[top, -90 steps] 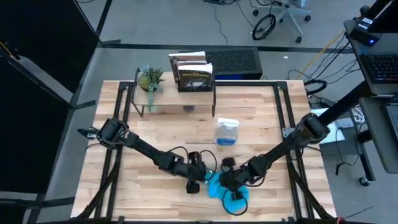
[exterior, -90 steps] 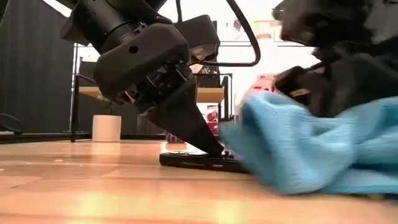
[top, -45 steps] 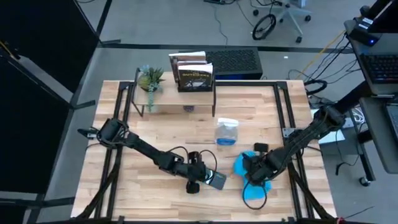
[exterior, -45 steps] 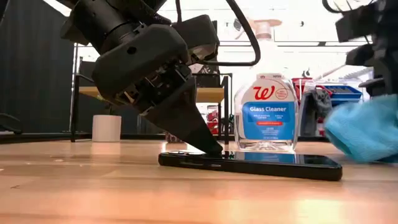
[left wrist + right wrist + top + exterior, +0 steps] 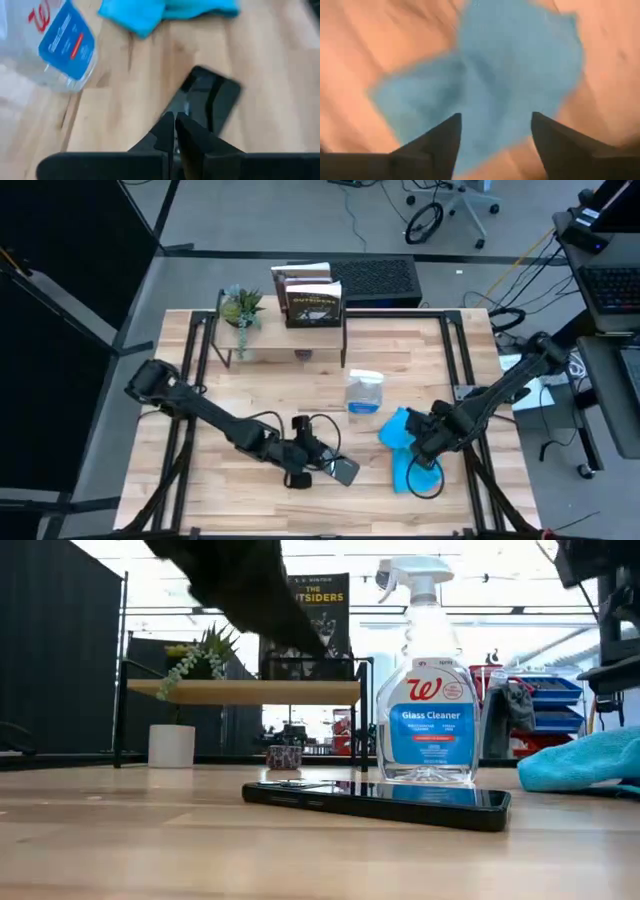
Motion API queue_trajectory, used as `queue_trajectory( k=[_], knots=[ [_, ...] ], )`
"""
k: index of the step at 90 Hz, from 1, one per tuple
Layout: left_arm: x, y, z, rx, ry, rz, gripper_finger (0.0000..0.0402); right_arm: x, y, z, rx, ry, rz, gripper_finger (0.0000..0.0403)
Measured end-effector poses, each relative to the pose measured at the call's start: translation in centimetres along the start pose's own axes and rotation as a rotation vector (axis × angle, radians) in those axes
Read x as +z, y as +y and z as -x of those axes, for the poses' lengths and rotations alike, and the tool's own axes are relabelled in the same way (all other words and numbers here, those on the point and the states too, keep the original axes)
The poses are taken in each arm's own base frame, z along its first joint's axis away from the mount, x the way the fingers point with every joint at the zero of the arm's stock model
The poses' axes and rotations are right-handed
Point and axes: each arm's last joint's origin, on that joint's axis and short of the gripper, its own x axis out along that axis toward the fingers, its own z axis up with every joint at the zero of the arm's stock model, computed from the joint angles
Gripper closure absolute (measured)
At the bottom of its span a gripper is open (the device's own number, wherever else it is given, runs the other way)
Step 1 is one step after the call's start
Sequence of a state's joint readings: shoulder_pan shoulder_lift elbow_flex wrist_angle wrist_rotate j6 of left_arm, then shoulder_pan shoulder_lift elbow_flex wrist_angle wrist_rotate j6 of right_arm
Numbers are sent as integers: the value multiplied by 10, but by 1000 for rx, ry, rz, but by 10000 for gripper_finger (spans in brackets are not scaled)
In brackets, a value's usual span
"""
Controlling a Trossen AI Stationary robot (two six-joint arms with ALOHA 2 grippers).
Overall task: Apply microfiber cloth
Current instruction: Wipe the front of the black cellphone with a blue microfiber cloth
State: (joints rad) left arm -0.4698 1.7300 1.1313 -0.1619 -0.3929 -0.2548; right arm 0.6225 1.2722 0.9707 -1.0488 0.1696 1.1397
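Right hand (image 5: 492, 135) wide above microfiber cloth (image 5: 400, 442); left hand (image 5: 174, 131) pinched together, empty; both blurred.

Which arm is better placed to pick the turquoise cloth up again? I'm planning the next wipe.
The right: its open end effector hangs directly over the turquoise microfiber cloth; the shut left end effector is above the black phone.

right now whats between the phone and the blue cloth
Only bare wooden table; the high view shows an open gap between phone and microfiber cloth.

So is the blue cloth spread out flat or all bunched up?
Bunched up: the cloth lies in a rumpled heap on the table, with folds showing.
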Motion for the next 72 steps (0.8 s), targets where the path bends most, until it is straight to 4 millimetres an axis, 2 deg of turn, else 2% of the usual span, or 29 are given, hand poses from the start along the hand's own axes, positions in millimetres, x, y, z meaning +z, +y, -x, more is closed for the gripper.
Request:
queue_trajectory(
  k=[7,13,28,39,54,64,72],
  knots=[
    [3,-8,5,-23,-29,5,395,10,13,3,102,-177,8,149],
    [-3,-14,5,-39,1,-3,395,20,26,1,187,-282,32,139],
    [-18,-32,-3,-125,64,-41,395,47,60,-18,450,-309,77,129],
    [-28,-40,-13,-131,93,-64,395,55,69,-50,395,-293,114,129],
    [-38,-42,-28,-120,121,-50,392,65,66,-103,256,-187,102,128],
    [-40,-38,-34,-107,138,-7,366,72,62,-131,262,-98,95,128],
    [-41,-38,-36,-105,142,-22,335,80,60,-145,293,-75,96,128]
  ],
)
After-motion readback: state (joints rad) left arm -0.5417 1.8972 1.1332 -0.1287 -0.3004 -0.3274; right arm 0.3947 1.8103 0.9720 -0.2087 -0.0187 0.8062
